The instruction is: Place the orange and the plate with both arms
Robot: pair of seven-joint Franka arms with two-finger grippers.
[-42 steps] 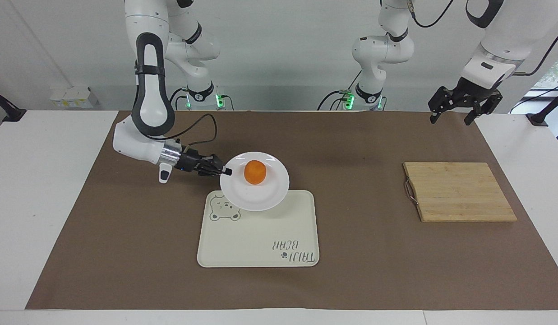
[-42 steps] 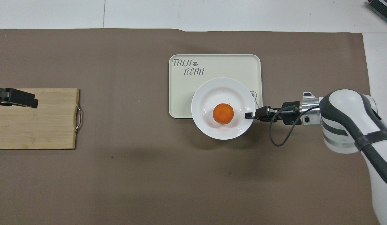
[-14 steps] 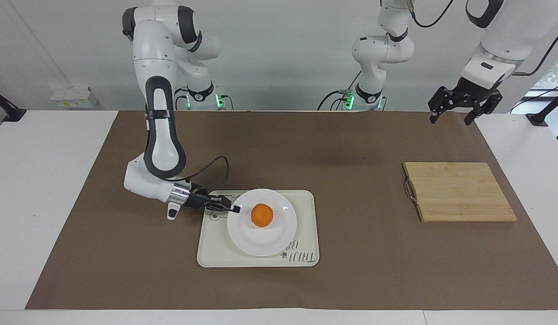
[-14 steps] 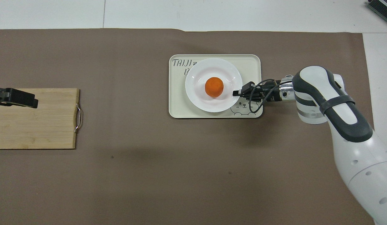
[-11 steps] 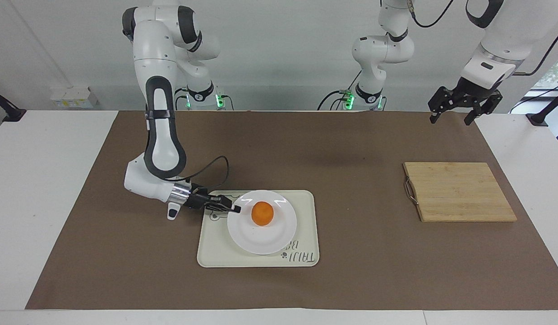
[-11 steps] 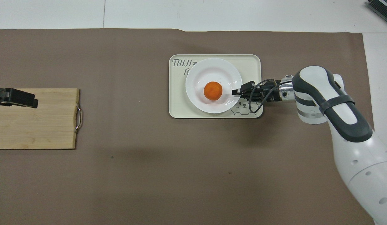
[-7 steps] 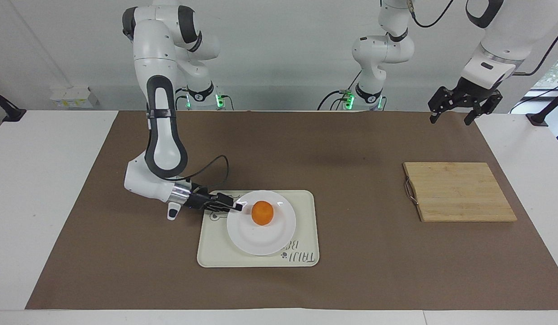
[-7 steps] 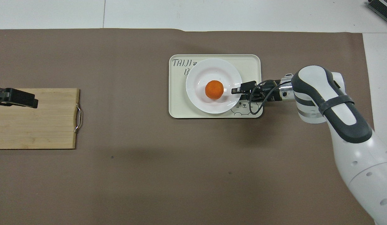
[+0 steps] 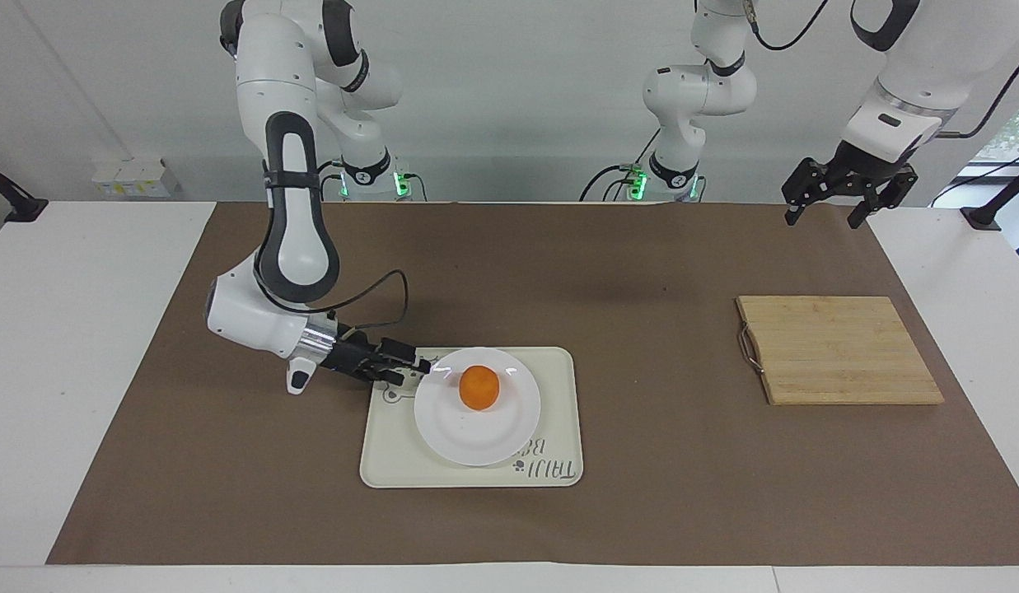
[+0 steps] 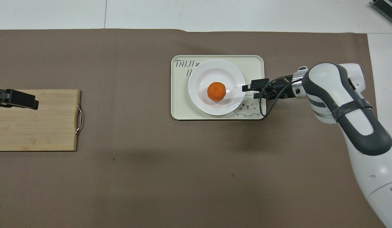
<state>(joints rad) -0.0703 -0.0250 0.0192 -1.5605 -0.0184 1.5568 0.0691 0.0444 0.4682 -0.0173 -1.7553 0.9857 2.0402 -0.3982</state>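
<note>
The plate (image 9: 477,406) lies flat on the tray (image 9: 558,387) (cream, with a bear drawing), and the orange (image 9: 479,388) sits in its dished centre. The right claw (image 9: 417,366) is low over the tray's bear corner, just beside the plate's rim, fingers apart and empty. The left claw (image 9: 828,200) waits open, raised near the cutting board (image 9: 839,350) at its end of the worktop (image 9: 682,247).
</note>
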